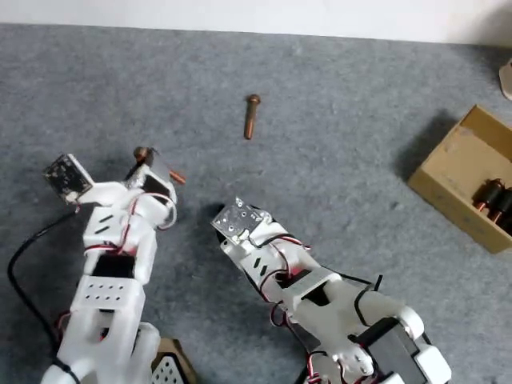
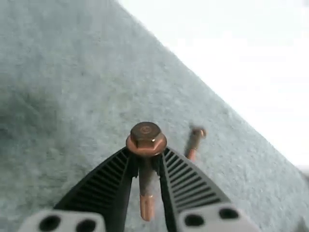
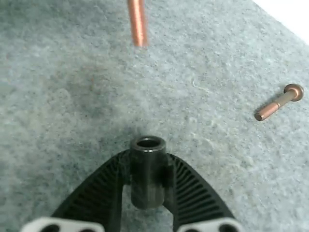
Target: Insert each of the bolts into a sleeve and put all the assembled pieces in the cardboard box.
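Left gripper (image 2: 146,154) clamps a bolt (image 2: 146,137). Right gripper (image 3: 148,157), near it, clasps a sleeve (image 3: 148,171). A spare bolt (image 1: 251,117) lies beyond, and the box (image 1: 448,188) holds finished pieces (image 1: 494,200). Insertion looks to be in hand: next, align shank with bore.

No text, label, number or sign can be read anywhere. The head of the bolt (image 2: 146,137) carries a faint stamped mark, too blurred to make out.
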